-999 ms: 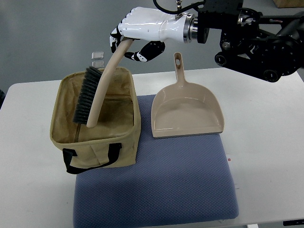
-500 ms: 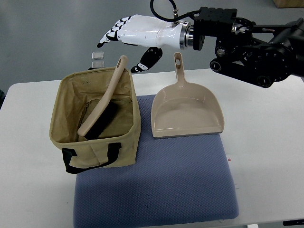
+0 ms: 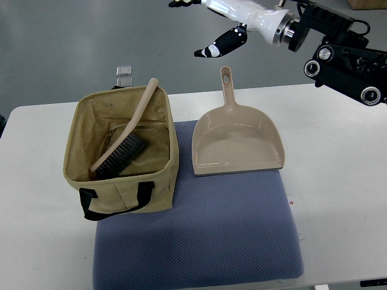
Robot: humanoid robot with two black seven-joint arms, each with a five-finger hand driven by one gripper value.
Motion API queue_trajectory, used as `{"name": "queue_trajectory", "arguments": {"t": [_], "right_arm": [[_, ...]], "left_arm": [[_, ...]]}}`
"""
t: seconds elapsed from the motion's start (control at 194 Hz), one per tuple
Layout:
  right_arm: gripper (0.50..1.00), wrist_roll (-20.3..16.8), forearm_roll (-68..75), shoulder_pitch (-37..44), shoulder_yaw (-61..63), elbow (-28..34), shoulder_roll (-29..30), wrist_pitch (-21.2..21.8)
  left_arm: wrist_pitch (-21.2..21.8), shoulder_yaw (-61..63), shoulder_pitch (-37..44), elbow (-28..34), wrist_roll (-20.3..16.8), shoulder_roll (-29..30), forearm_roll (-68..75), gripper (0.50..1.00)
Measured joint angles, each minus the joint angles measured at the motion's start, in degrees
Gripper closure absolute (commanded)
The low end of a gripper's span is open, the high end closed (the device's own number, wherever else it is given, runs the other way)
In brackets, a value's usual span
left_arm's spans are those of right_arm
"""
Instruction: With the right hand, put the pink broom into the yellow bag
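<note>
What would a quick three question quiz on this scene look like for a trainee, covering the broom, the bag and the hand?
1. True or false: the broom lies inside the bag, its handle leaning on the far rim.
2. What is the right hand holding?
A. The broom
B. The dustpan
C. Nothing
3. Fill in: the dustpan rests partly on the blue ____.

Key:
1. True. The bristle head is down in the bag and the handle tip pokes above the rim.
2. C. The hand is up at the top edge, fingers open, clear of everything.
3. Mat.
</note>
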Motion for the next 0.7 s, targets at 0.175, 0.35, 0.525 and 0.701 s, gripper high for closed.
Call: {"name": "queue_trajectory", "arguments": {"t": [0.175,0.35,0.525,0.701], "right_arm": [[0.599,-0.49,18.29,-9.0,8.1,-0.1,-2.18,0.09],[0.587,-1.62,29.84,-17.09,16.11,-0.13,-3.02,1.2],[0.572,-4.8,39.51,-25.26,24.2,-0.19,-2.42,1.69],[0.572,-5.49,46.94,-30.8,27.93,-0.19,-1.49,1.77]], "left_arm": [[0.0,0.0,0.02,0.0,0.0,0.0,0.0,0.5],[0.0,0.0,-0.01,0.0,-0.03,0.0,0.0,0.5],[0.0,0.0,0.02,0.0,-0.02,0.0,0.0,0.5],[0.0,0.0,0.01,0.0,-0.02,0.0,0.0,0.5]]}}
